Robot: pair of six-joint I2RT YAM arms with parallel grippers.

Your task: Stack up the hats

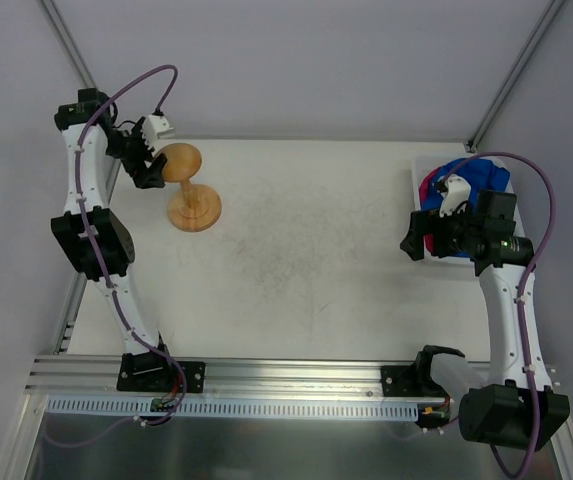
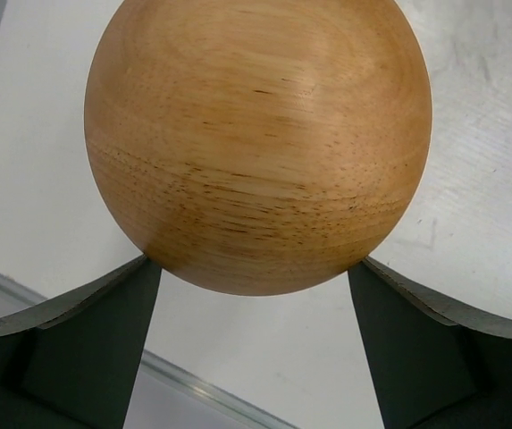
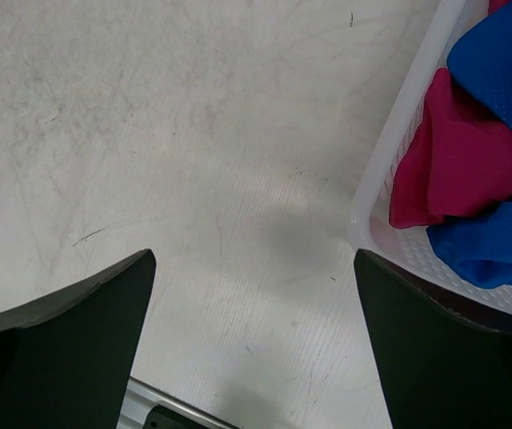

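Top view: the left end effector [image 1: 151, 162] is in the upper left of the frame, just left of the ball on a wooden stand [image 1: 194, 205] that rests on the surface [image 1: 306, 260]. The right end effector [image 1: 414, 237] is at the left edge of the tray [image 1: 417, 178], right of frame. The tray holds a blue hat [image 1: 478, 175] and a pink hat [image 1: 428, 190]. Left wrist view: the ball [image 2: 256, 143] fills the upper frame. The left end effector [image 2: 256, 268] is spread wide with the fingertips at the ball's lower edge, gripping nothing. Right wrist view: the right end effector [image 3: 254, 255] is spread wide and empty over bare surface [image 3: 193, 134]. The tray [image 3: 390, 152] is at right, with the pink hat [image 3: 457, 161] lying against the blue hat [image 3: 506, 63].
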